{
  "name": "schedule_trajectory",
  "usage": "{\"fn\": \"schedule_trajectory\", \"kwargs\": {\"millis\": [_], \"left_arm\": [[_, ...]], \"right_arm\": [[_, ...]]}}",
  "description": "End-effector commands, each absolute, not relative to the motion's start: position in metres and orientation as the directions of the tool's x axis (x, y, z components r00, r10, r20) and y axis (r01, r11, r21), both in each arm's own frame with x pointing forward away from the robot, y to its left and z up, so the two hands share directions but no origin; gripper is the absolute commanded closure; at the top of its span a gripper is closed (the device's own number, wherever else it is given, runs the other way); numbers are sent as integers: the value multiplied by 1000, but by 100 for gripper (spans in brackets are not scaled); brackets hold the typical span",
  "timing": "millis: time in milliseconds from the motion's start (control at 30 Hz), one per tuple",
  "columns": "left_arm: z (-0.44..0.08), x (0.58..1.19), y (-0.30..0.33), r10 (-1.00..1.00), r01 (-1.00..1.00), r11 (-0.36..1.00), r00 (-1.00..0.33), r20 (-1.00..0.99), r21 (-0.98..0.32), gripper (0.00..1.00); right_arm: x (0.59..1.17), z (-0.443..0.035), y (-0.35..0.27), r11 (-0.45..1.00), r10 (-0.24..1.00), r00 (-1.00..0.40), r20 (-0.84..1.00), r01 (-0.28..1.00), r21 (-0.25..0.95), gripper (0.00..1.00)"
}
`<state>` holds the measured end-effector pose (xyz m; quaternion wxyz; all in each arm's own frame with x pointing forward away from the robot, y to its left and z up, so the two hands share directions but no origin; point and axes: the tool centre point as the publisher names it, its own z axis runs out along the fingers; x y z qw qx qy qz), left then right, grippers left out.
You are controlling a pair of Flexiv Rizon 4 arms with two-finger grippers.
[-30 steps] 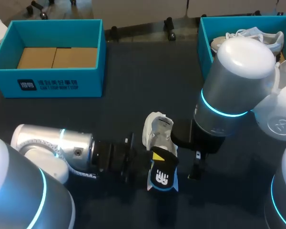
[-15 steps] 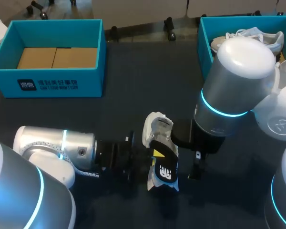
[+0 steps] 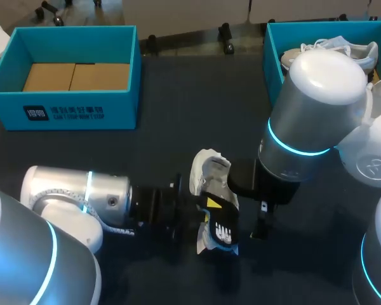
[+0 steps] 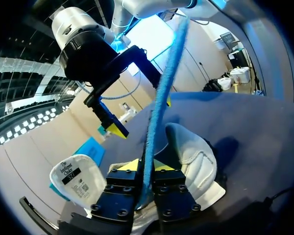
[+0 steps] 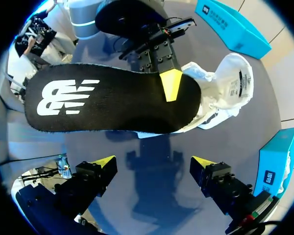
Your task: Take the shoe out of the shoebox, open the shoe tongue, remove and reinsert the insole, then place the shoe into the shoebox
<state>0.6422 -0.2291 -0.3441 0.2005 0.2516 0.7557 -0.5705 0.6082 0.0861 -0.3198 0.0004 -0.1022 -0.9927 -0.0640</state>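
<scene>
table (image 3: 178, 108): dark | left shoebox (image 3: 70, 115): back left | right shoebox (image 3: 271, 54): back right | white shoe (image 3: 206, 170): near middle

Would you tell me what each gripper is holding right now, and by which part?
Left gripper pinches the insole near its end nearest the shoe; right gripper is open, holding nothing.
</scene>
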Motion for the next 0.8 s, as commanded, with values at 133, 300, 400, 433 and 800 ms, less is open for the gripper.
{"fn": "schedule_trajectory", "kwargs": {"millis": [133, 300, 400, 433, 800], "left_arm": [[-333, 636, -229, 157, 618, 213, -786, -598, -756, 71], [-326, 630, -233, 169, 632, 207, -775, -609, -747, 72], [-321, 628, -236, 171, 639, 204, -769, -616, -742, 71], [-320, 627, -238, 171, 640, 204, -768, -617, -741, 71], [-316, 615, -251, 209, 665, 210, -746, -632, -716, 75]], "right_arm": [[608, -322, 87, 971, 203, -979, 14, 203, 128, 0], [608, -322, 87, 971, 203, -979, 14, 203, 128, 0], [608, -322, 87, 971, 203, -979, 14, 203, 128, 0], [608, -322, 87, 971, 203, -979, 14, 203, 128, 0], [608, -322, 87, 971, 203, -979, 14, 203, 128, 0]]}}
